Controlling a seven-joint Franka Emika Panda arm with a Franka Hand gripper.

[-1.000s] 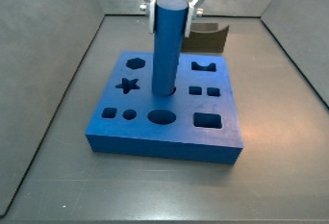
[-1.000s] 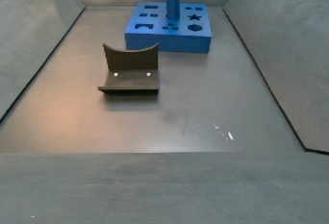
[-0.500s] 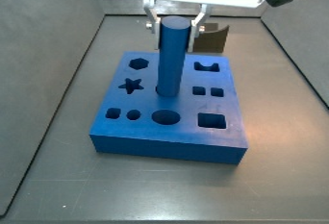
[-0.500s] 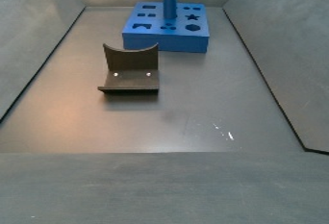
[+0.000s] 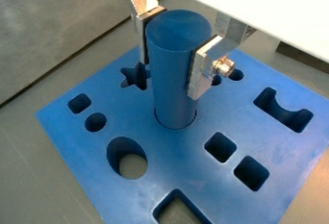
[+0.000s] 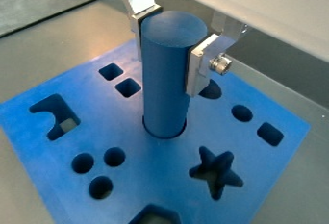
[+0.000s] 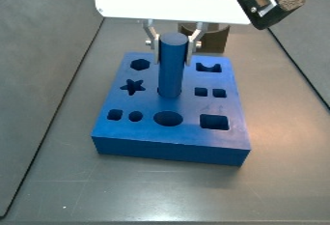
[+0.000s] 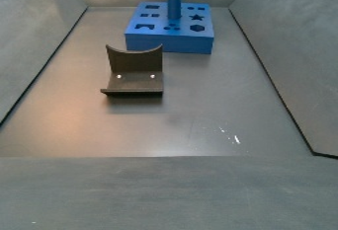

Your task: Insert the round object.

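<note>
Side view, left to right: star hole on the block's left; at centre the peg stands upright, its lower end down in a round hole of the block; square holes on the right. Gripper sits over the block, fingers flanking the peg's top, narrowly parted; whether the pads press the peg or stand just clear, I cannot tell. In another side view the fixture stands near and left, well apart from the far block.

Round object and tool lower, deeper into blue block.
</note>
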